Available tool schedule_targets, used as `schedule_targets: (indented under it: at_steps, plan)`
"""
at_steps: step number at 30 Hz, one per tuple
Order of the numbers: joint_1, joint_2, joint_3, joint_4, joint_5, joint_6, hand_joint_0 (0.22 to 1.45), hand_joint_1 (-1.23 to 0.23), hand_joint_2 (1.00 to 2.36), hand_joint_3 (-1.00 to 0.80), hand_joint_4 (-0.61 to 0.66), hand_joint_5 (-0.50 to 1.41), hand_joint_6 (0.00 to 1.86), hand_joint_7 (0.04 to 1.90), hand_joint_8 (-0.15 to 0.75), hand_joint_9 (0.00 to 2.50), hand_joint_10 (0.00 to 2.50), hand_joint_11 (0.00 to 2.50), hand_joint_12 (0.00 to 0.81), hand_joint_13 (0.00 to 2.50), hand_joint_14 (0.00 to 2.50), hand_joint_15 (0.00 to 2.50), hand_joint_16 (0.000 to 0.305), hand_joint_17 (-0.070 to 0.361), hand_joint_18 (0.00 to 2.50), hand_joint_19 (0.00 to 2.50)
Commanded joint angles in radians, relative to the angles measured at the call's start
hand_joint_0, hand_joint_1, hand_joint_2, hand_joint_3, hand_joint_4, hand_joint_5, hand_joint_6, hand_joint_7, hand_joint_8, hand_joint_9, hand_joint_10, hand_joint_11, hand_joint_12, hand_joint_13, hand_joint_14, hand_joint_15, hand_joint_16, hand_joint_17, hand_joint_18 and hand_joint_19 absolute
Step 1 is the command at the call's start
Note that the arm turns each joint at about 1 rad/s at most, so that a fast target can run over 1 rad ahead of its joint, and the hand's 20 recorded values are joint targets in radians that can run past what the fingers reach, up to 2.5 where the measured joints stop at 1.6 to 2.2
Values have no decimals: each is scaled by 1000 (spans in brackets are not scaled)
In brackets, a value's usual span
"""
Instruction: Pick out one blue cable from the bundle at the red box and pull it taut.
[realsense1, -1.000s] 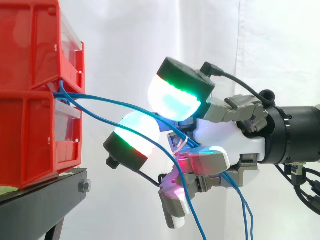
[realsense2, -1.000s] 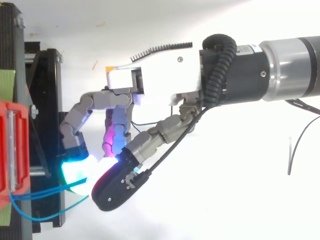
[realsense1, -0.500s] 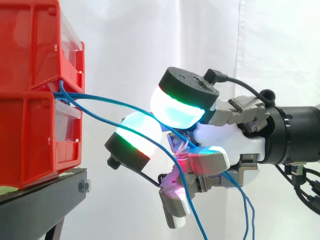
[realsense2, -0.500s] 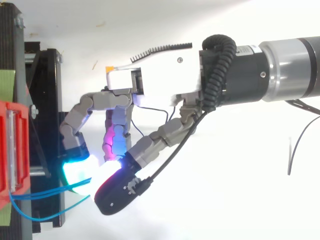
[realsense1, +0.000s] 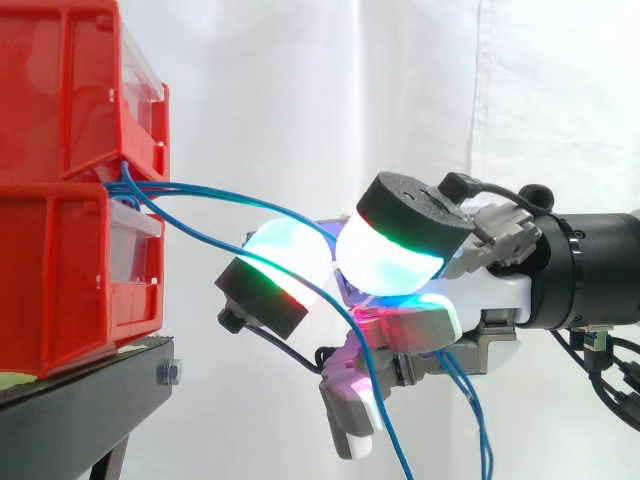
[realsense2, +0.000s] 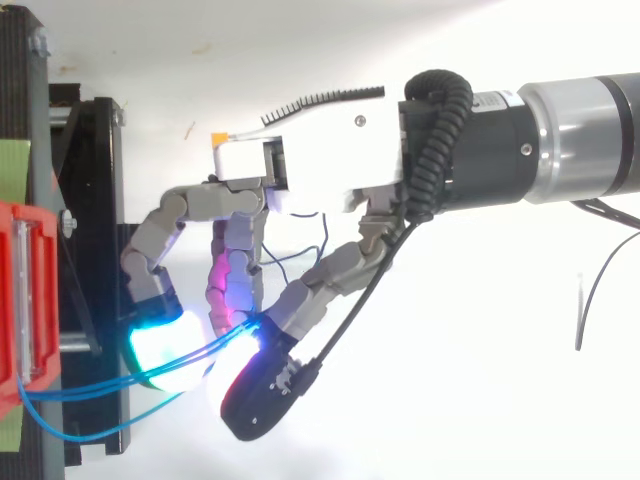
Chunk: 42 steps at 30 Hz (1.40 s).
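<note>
Hand (realsense1: 470, 295): seen at the right of the red bins (realsense1: 60, 200), well apart from them, with the arm reaching in from the right.
Fingers: curled, with two glowing pads (realsense1: 385, 265) pressed near each other and the blue cables (realsense1: 190, 187) clamped between them.
Blue cables: led out at the seam between the upper and lower bin, run right into the hand, then hung down below the palm.
Red bins: stacked on the black stand (realsense1: 90, 400) at the left.
</note>
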<state>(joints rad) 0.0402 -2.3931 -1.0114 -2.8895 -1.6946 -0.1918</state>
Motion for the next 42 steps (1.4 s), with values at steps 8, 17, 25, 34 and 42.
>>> schedule_targets:
  at_steps: [8,17,25,34,42]
  plan:
    - [0,0,0,1,1,0,506,-631,1000,-500,36,-98,859,883,299,1489,26,863,417,1123,23,652,58,130,856,727]
    - [0,0,0,3,1,0,624,-585,1000,-500,-8,-101,858,926,291,1488,28,889,400,1113,26,667,53,119,824,762]
    - [0,0,0,-1,1,0,613,-742,1016,-213,-1,-99,872,1022,315,1471,25,888,426,1116,25,662,59,132,852,733]
    - [0,0,0,3,1,0,699,-891,1018,-214,-38,-124,917,980,293,1388,28,905,407,1065,27,668,55,124,794,727]
    - [1,0,0,3,1,0,772,-893,1000,-500,-105,-124,918,1035,283,1386,28,884,392,1055,25,659,53,120,796,690]
